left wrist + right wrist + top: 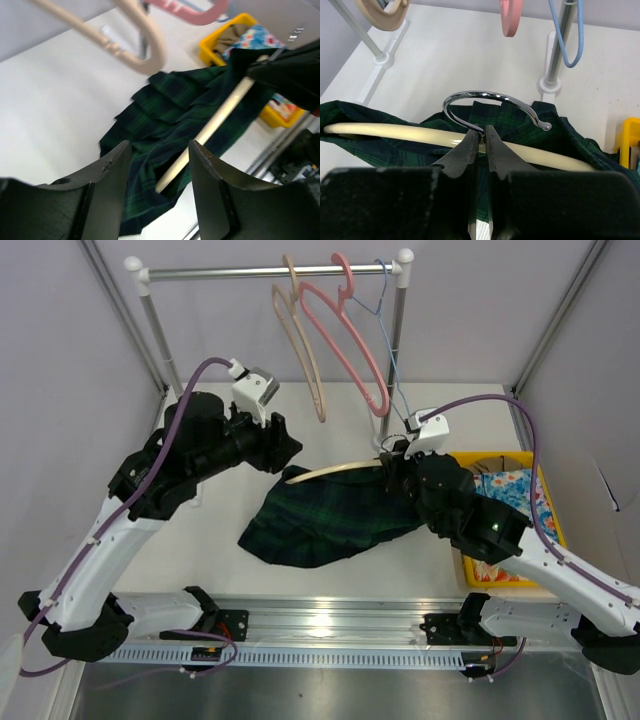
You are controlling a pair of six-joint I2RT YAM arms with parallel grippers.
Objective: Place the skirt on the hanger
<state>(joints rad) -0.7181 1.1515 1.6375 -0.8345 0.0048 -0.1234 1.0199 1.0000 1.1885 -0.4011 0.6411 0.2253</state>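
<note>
- Pinches hanger [395, 132] at neck, just under chrome hook [490, 100], w/ right fingers [465, 150] closed tight on it; holds it tilted above table [230, 570], centre-right.
- Shows left fingers [107, 170] parted about halfway, holding nothing, hovering near hanger's free end, not touching cloth as far as visible.
- Finds skirt [320, 525] bunched around cream bar, upper edge raised w/ hanger, rest hanging in air btwn both arms; cannot tell if threaded through waistband or merely laid across fabric.
- Judged step: seating skirt evenly on hanger.
- To do it well:
  - Keep right grip firm at neck to stop swivel.
  - Bring left fingers down on waistband edge, not a loose pleat.
  - Take one layer only, then draw it along bar toward free end.
  - Steer clear of tan hanger [150, 57] & pink hanger [509, 22] on rail [230, 273] behind.
- Judged risk: smooth plastic + heavy pleats, so likely slide-off w/ more tilt.
- Reveals no brand, label or legible writing anywhere, incl. yellow bin [500, 457] w/ floral cloth [515, 485] at right.
</note>
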